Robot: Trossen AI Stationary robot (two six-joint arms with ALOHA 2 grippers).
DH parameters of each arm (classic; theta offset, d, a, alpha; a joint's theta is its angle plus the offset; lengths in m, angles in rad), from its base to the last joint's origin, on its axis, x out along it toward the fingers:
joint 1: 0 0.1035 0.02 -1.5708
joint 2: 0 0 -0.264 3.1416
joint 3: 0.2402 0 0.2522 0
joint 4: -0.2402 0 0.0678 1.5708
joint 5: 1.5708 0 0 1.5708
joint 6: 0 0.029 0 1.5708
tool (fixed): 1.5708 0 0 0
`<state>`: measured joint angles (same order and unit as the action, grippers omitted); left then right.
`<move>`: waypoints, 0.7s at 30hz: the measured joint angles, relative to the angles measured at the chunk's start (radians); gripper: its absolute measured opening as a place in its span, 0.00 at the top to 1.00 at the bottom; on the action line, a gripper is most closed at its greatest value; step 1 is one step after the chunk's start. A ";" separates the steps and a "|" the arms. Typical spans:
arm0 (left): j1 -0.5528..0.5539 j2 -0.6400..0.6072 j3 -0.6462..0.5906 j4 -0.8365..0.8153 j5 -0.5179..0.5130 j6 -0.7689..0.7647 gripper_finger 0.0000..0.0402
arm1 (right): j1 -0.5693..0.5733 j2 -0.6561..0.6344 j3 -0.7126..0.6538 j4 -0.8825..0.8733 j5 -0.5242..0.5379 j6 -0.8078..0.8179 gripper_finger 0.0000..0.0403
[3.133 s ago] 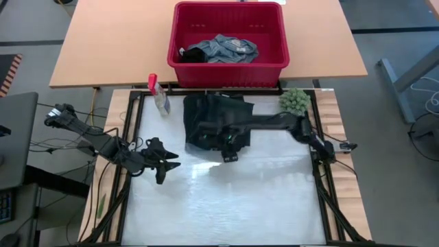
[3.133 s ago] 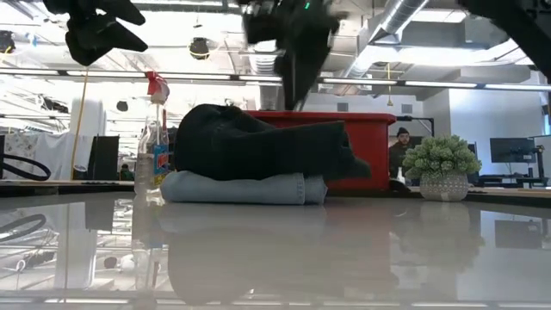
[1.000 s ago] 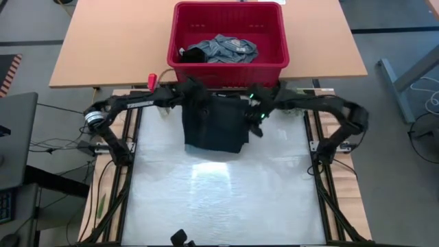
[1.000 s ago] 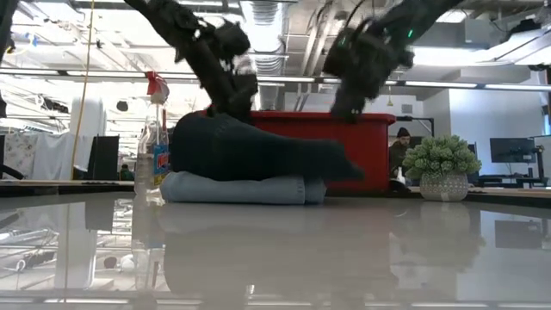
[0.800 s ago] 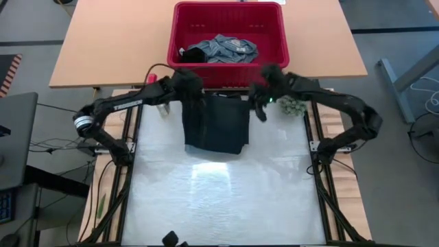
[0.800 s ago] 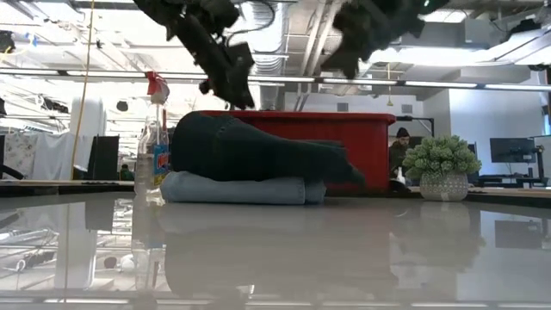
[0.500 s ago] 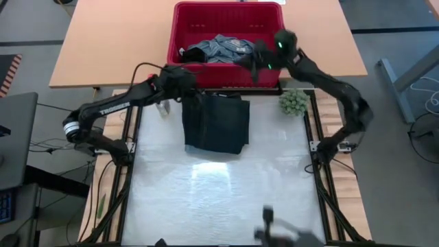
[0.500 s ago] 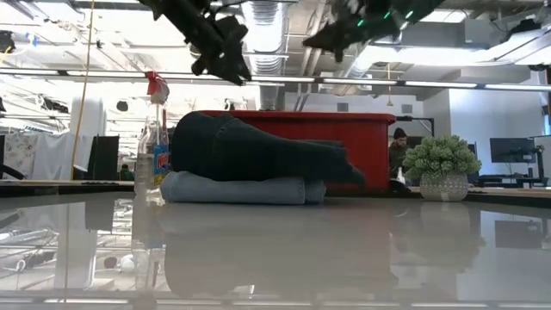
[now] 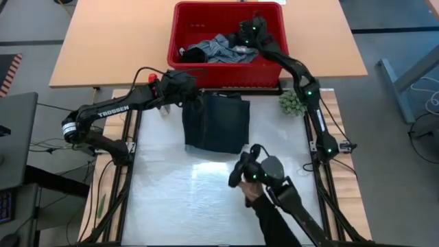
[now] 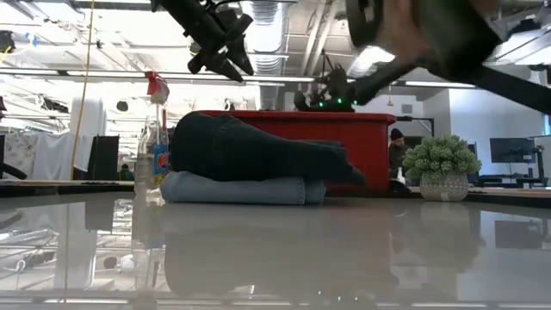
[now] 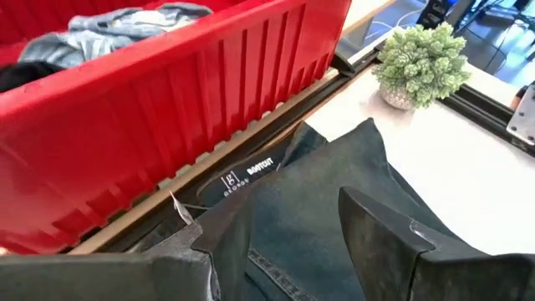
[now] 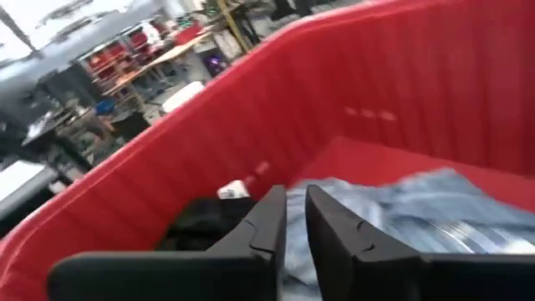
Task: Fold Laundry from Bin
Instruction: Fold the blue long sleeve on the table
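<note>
Above the red bin (image 9: 271, 68) we had swung our right gripper (image 9: 247, 31) from the folded dark pile (image 9: 216, 123) to the denim (image 9: 216, 48), fingers nearly together, empty. Beside the bin, our left gripper (image 11: 276, 251) hung part-open over the pile.

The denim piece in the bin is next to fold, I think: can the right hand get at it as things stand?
Probably yes. The right hand is over the bin, just above the denim piece, fingers nearly together. Nothing lies on top of the denim; only a black garment beside it.
</note>
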<state>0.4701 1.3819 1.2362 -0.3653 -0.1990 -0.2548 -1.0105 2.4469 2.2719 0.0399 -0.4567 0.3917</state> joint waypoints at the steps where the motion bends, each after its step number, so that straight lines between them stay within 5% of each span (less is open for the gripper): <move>1: -0.002 0.000 0.000 -0.005 -0.001 -0.009 0.58 | -0.010 0.012 0.019 -0.031 0.005 0.007 0.80; 7: -0.012 0.000 0.000 -0.035 -0.005 -0.043 0.58 | -0.018 0.079 0.073 -0.304 0.032 -0.135 0.63; 15: -0.012 0.000 0.000 -0.038 0.007 -0.022 0.58 | 0.018 0.079 0.083 -0.631 0.244 -0.422 0.35; 21: -0.012 0.000 0.000 -0.039 0.027 0.000 0.58 | 0.033 0.079 0.077 -0.987 0.308 -0.616 0.26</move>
<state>0.4586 1.3819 1.2362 -0.4042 -0.1720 -0.2552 -0.9772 2.5259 2.3490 -0.9473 -0.1488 -0.2244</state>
